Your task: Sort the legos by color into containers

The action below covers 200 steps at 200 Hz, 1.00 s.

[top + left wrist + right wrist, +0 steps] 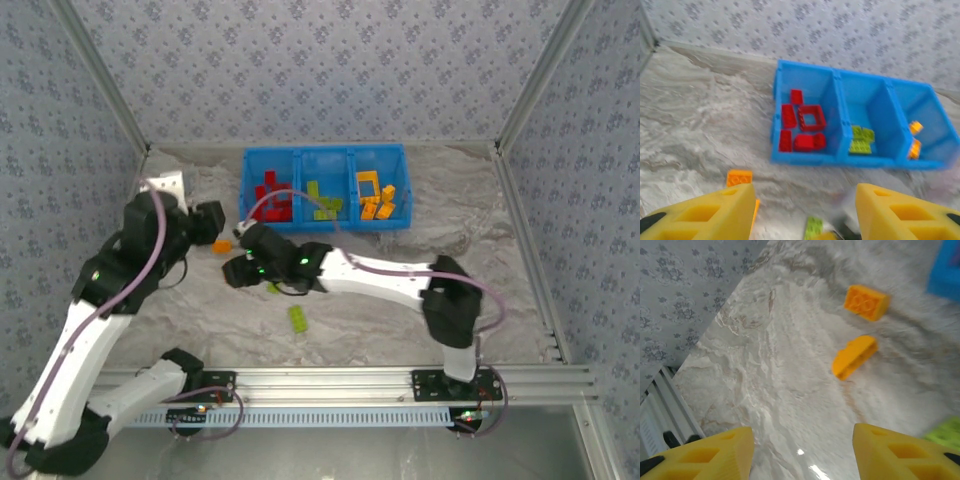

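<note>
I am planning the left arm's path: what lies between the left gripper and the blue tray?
In the left wrist view, bare table reaches the blue tray. One orange lego lies just ahead of the left gripper, beside that path.

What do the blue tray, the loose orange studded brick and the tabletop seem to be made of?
Blue tray: probably moulded plastic, smooth and slightly shiny, with uniform colour and thin walls.
Orange studded brick: hard plastic by the look, with crisp edges and moulded studs.
Tabletop: grey-white marble veining with a glossy highlight; I cannot tell whether it is real stone or printed laminate.
</note>
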Available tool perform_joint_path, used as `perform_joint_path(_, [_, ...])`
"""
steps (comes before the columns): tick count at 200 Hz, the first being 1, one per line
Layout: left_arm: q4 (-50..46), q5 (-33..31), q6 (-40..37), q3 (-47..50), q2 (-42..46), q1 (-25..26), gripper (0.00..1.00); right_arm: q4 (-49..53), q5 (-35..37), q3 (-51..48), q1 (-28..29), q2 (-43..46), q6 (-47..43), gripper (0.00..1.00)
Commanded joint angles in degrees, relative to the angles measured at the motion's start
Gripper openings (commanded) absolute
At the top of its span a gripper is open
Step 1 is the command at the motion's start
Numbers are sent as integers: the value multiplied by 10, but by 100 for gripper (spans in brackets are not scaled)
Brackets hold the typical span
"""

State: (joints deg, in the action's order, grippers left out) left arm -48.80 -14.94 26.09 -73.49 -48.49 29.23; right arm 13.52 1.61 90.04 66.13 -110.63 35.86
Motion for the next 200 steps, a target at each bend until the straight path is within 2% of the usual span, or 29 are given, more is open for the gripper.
perform_joint_path(1, [-75, 59, 9, 18, 62, 2, 57, 66, 25, 71, 2, -75, 90, 62])
perform_joint_path(20, [-112, 80, 18, 20, 115, 3, 58, 73, 20, 122, -6, -143, 137, 68])
perform_joint_path(34, [-120, 97, 28, 28, 143, 3, 58, 51, 1, 152, -9, -181, 136, 69])
perform_joint_path(50, [-127, 102, 36, 34, 163, 3, 58, 83, 27, 209, -7, -224, 123, 70])
perform_joint_path(74, [-133, 107, 40, 35, 170, 2, 58, 159, 50, 275, -13, -277, 150, 71])
perform_joint_path(93, [-129, 110, 42, 30, 167, 3, 58, 149, 50, 279, -17, -296, 154, 71])
perform_joint_path(113, [-126, 112, 41, 30, 162, 3, 58, 172, 52, 326, -18, -330, 150, 71])
perform_joint_path(143, [-123, 117, 45, 36, 161, 2, 58, 198, 75, 370, -20, -365, 151, 63])
perform_joint_path(178, [-122, 122, 47, 38, 163, 2, 57, 217, 93, 385, -30, -377, 148, 47])
perform_joint_path(200, [-119, 131, 46, 44, 164, 2, 57, 230, 95, 380, -29, -361, 124, 31])
